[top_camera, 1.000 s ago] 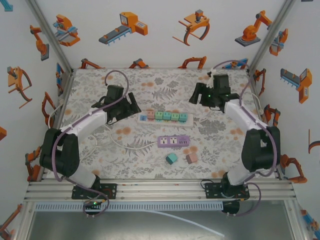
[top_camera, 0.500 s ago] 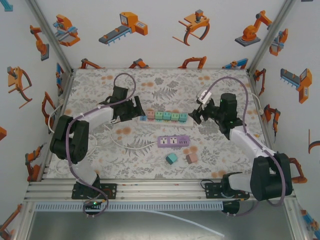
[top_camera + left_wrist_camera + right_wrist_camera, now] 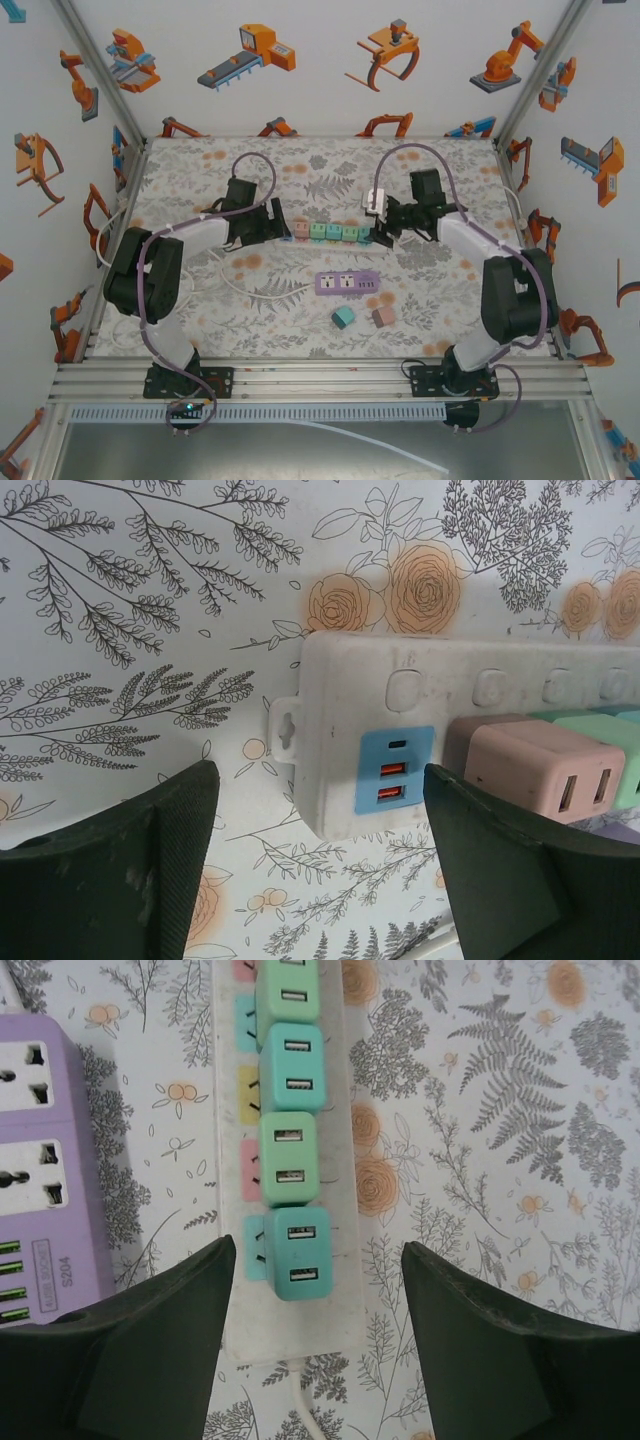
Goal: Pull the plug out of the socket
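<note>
Right wrist view looks down on the teal plug (image 3: pixel 297 1257), seated in the last outlet at the end of the white power strip (image 3: pixel 345 1295), which lies across the middle of the floral worktop (image 3: pixel 520 1110). The right claw (image 3: pixel 318 1260) stands wide astride that plug, one finger on each side. Worktop or strip shows in both gaps, and neither pad touches the plug. Next along the row sits a green plug (image 3: pixel 288 1160), with further teal and green ones packed edge to edge beyond it. A purple power strip (image 3: pixel 45 1160) lies parallel just beside the white one, one end hidden by a finger.

Top external view shows the right arm (image 3: pixel 470 232) folding in from its base, forearm running leftward to that end of the strip. The left arm (image 3: pixel 195 235) mirrors it, elbow out near the worktop's left edge, forearm pointing right. The left claw (image 3: pixel 320 780) is wide too, its fingers flanking the strip's opposite end, where a blue USB panel (image 3: pixel 393 770) sits next to a pink plug (image 3: pixel 530 765).

Beyond the white strip, open worktop runs to the back wall. On the near side, past the purple strip, rest a loose teal cube (image 3: pixel 343 317) and a loose pink cube (image 3: pixel 383 317).
</note>
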Motion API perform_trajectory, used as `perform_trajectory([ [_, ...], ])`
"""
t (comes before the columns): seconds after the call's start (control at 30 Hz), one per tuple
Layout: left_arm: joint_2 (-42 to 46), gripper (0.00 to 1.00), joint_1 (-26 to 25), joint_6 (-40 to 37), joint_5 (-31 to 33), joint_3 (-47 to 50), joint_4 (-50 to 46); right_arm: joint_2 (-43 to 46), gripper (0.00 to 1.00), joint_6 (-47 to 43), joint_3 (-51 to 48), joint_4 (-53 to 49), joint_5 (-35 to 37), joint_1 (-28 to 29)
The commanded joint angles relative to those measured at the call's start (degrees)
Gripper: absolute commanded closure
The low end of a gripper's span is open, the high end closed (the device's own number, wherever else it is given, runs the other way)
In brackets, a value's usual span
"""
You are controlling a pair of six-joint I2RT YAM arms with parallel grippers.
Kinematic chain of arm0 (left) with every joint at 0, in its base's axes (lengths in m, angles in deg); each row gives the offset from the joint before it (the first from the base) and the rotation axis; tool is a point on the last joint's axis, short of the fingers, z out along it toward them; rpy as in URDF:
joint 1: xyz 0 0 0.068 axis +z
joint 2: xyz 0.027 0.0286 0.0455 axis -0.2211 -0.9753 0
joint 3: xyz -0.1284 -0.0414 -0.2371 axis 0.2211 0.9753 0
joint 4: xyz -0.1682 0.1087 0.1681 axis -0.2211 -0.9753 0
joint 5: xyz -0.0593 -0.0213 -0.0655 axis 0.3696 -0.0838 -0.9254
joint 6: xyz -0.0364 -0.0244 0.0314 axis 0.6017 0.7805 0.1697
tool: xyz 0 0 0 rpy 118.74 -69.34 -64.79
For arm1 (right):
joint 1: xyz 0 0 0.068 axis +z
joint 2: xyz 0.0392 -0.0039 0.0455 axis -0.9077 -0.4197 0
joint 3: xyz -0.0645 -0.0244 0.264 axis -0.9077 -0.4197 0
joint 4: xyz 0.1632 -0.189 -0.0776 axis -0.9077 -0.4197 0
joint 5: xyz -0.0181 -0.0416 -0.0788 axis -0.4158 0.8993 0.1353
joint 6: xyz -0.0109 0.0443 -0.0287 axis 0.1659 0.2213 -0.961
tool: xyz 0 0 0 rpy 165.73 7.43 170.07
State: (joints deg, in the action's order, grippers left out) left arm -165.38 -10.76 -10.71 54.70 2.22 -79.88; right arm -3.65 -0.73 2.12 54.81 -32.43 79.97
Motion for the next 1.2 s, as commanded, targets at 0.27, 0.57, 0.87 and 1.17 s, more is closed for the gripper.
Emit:
perform_trajectory([
  [0.27, 0.13, 0.24, 0.02, -1.01, 1.94, 1.26, -2.78, -7.68, 0.50, -5.21, 5.13, -10.07, 2.30, 1.72],
  [0.57, -1.01, 0.24, -0.54, -1.33, 2.77, 0.68, -3.37, -7.83, 0.61, -5.22, 4.15, -7.41, 5.66, 2.78],
  [0.87, -3.05, 0.24, -1.05, -2.57, 4.44, -1.05, -6.32, -8.58, 0.76, -3.37, 9.79, -14.65, 0.98, 2.72],
  [1.17, -3.99, 0.24, -1.80, -4.67, 7.81, -2.16, -8.16, -11.20, 0.82, -2.98, 14.19, -19.98, 2.83, 2.91],
])
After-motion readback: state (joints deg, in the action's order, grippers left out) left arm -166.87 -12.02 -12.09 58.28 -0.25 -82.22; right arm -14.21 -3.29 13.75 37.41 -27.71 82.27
